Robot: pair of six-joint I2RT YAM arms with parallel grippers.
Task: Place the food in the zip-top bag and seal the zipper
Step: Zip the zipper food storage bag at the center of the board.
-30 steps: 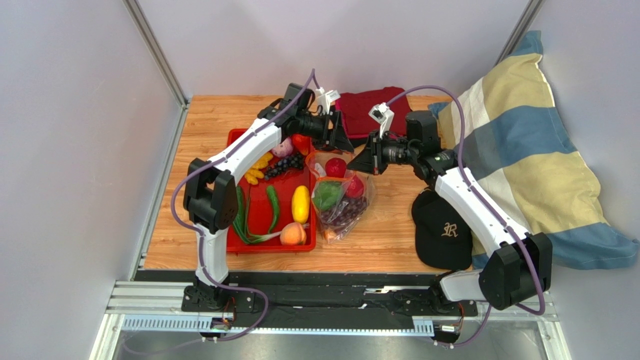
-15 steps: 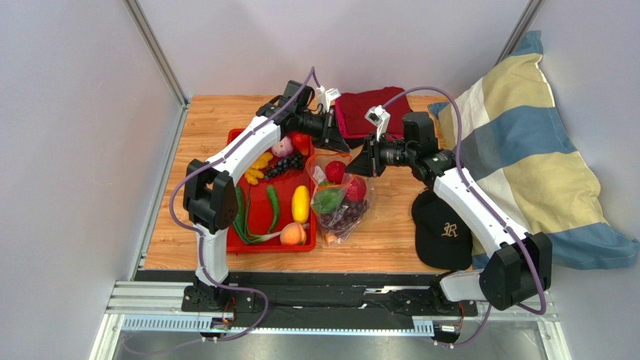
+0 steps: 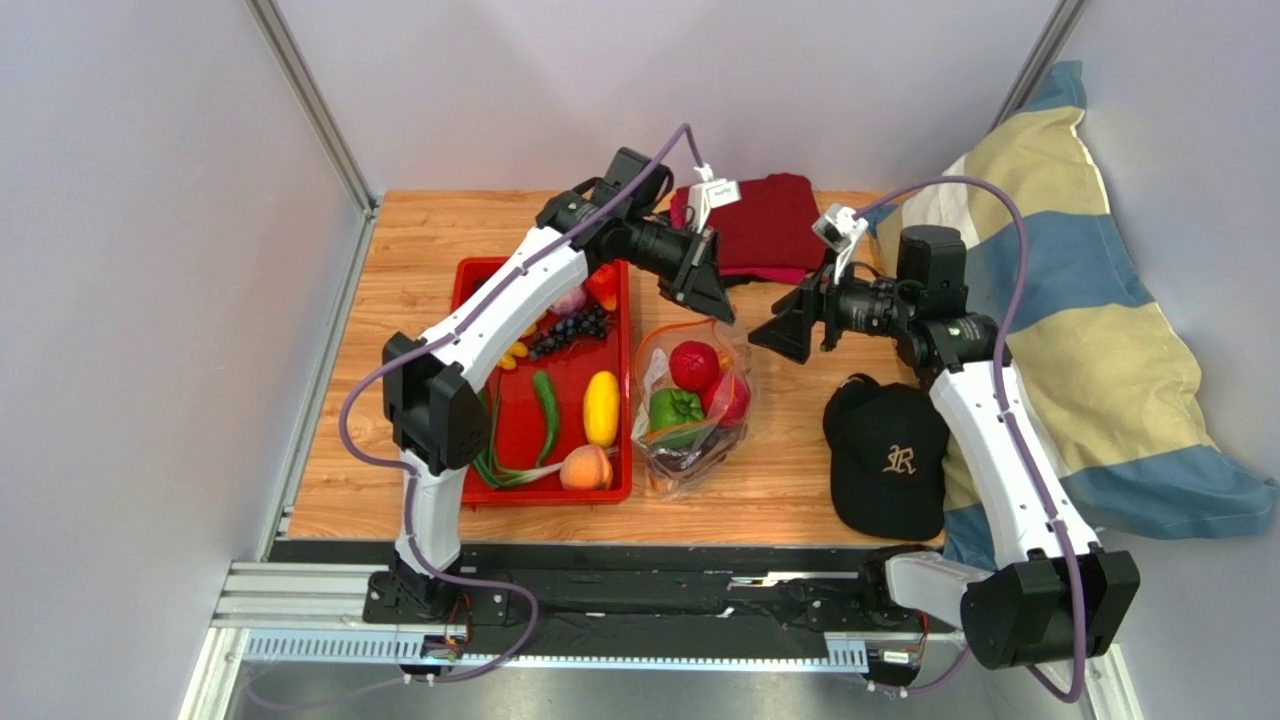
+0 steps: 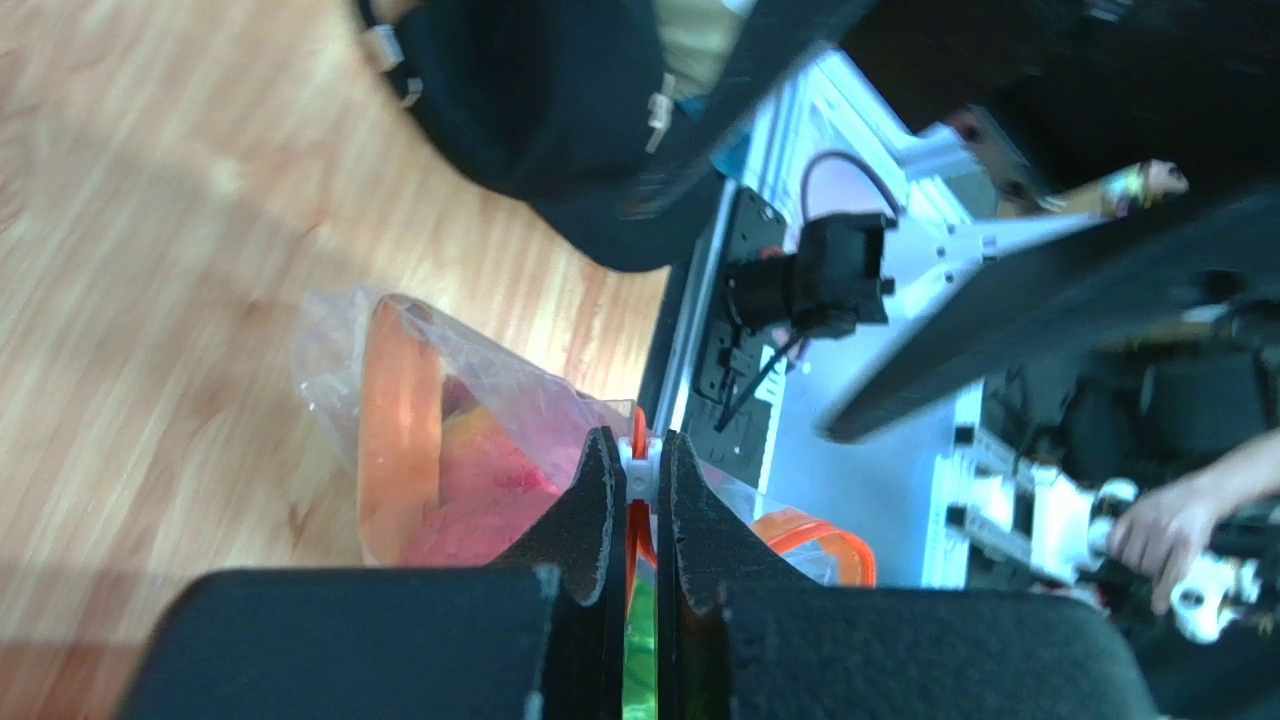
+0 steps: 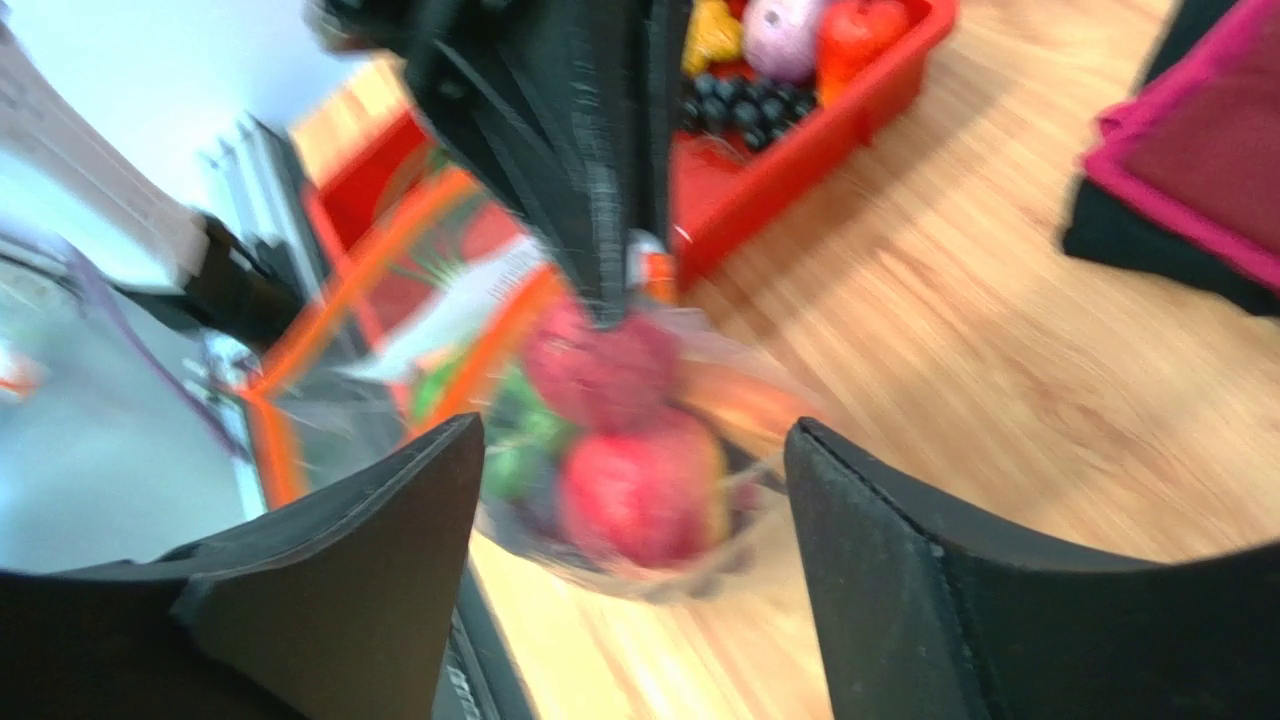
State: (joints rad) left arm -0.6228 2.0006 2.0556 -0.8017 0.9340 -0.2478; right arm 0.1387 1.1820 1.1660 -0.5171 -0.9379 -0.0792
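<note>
**Q:** Where's my left claw (image 3: 718, 309) sitting right now?

**A:** Your left claw is pinching the zipper (image 4: 637, 438). Its fingers are pressed together on the orange-red strip at the far end of the zip-top bag (image 3: 688, 405).

**Q:** And the right claw (image 3: 769, 333)?

**A:** It's hanging spread wide just to the right of the bag, gripping nothing.

**Q:** What about the food?

**A:** A red apple (image 3: 694, 365) and a green pepper (image 3: 675, 408) are sitting inside the bag. The bag is lying on the surface (image 3: 406, 255) between the red tray (image 3: 469, 278) and the black cap (image 3: 887, 465). More pieces are lying in the tray, and the bag's mouth is looking open.
</note>
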